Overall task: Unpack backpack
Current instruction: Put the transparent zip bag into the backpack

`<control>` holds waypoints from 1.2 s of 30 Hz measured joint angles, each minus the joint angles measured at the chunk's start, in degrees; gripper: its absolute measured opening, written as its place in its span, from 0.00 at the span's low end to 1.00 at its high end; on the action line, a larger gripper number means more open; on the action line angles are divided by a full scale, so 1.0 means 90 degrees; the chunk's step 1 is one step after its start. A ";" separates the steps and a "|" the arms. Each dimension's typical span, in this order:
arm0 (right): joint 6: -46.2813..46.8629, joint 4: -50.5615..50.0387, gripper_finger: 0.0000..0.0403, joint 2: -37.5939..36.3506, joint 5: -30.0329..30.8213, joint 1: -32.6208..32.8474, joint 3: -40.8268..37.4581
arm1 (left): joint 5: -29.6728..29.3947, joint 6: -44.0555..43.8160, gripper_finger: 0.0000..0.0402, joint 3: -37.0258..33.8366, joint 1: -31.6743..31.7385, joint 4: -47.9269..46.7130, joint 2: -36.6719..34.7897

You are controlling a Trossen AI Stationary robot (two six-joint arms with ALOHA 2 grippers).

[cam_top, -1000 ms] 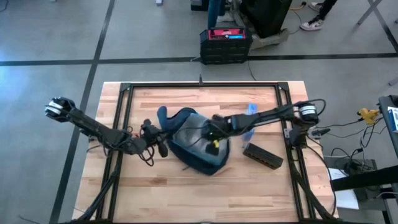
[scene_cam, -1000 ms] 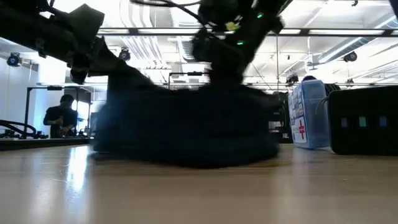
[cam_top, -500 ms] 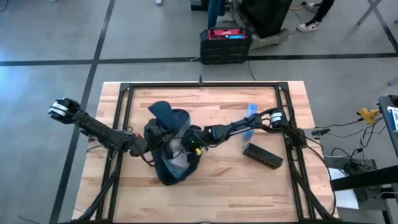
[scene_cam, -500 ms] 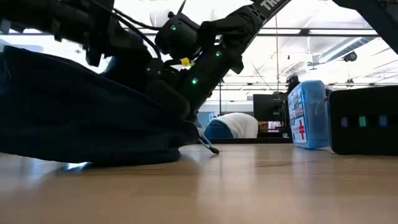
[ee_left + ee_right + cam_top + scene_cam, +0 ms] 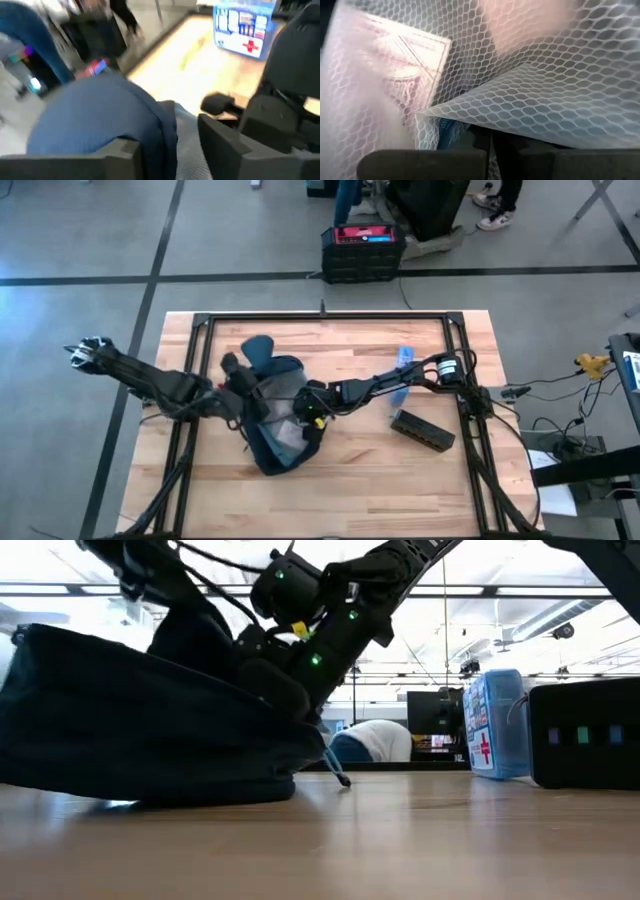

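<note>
While the right gripper (image 5: 300, 416) sits buried in the open mouth of the backpack (image 5: 278, 448), its fingers are pressed together, and the right wrist view shows only white mesh lining (image 5: 530, 95) draped right over them (whether any mesh is pinched, can't tell). A pale printed label (image 5: 405, 60) shows through the mesh. The left gripper (image 5: 247, 383) is at the backpack's top edge from the other side, fingers (image 5: 220, 145) parted, with the blue fabric flap (image 5: 100, 125) running between them; not clamped as far as the left wrist view shows. The backpack lies slumped on its side on the wooden table (image 5: 440, 480), left of centre, mouth turned toward the right arm; in the low view it is a dark flattened heap (image 5: 140, 740). Well to its right stands a blue first-aid kit with a red cross (image 5: 490, 725), and just beside that a black box (image 5: 422, 430). Off the table's far edge sits a black crate with a red top (image 5: 362, 250).
</note>
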 joint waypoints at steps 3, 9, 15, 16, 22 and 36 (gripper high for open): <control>-0.0037 -0.0091 0.00 -0.0057 0.0001 0.0036 0.0002 | 0.0693 -0.1218 0.45 0.0135 -0.0009 -0.0765 0.0190; -0.0386 -0.0832 0.00 -0.0181 0.0036 0.0022 0.0034 | 0.1590 -0.2786 0.39 -0.0044 -0.0027 -0.1735 0.0802; -0.0631 -0.1595 0.00 -0.0279 0.0048 -0.0010 0.0068 | 0.2413 -0.2737 0.32 -0.0411 -0.0082 -0.2371 0.1369; -0.0640 -0.1733 0.00 -0.0294 0.0051 -0.0015 0.0068 | 0.2537 -0.2829 0.32 -0.0466 -0.0089 -0.2277 0.1427; -0.0669 -0.2351 0.00 -0.0604 0.0315 0.0007 -0.0052 | 0.2691 -0.3385 0.34 -0.1571 -0.0275 -0.1303 0.1612; -0.0662 -0.1065 0.00 -0.0693 -0.0762 0.0209 -0.0217 | 0.1061 -0.2415 0.35 -0.3748 -0.0229 0.5323 0.2523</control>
